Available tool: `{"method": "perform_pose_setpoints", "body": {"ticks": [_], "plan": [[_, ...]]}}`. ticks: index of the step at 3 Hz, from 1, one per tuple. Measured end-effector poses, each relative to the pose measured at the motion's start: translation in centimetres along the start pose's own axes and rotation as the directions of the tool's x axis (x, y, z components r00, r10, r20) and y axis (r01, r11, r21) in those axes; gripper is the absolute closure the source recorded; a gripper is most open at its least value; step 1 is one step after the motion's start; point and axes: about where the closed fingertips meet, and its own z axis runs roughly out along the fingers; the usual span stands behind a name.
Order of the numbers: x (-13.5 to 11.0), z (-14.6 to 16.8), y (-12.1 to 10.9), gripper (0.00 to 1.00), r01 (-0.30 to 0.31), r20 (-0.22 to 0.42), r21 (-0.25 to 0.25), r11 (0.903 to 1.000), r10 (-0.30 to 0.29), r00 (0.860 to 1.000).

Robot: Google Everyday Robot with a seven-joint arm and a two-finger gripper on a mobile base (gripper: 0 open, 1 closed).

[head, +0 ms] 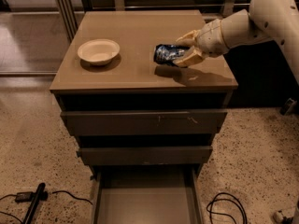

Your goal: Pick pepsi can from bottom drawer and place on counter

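The pepsi can (167, 53) lies on its side, grasped between the fingers of the gripper (179, 52), low over the counter (131, 27). The white arm (243, 24) reaches in from the right, with the fingers pointing left. A white bowl (98, 51) sits well left of the gripper, and the bottom drawer (145, 204) stands open below it.

Gripper (183, 50): was over the right half of the counter (135, 29), clamped on the pepsi can (164, 53), which lay sideways, low over the surface.
White bowl (98, 51): sat on the counter's left side.
Bottom drawer (145, 204): stood open.
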Motion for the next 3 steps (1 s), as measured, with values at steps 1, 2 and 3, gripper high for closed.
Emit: {"method": "perform_pose_setpoints", "body": {"ticks": [1,2,3], "plan": [[1.7,1.1,-0.2,1.0,-0.044,-0.022,0.021,0.9988,0.045,0.999],[2.4,2.6,-1.0,1.0,-0.086,-0.022,0.045,0.9953,0.087,0.996],[2.4,2.6,-1.0,0.72,-0.086,-0.022,0.045,0.9953,0.087,0.996]]}}
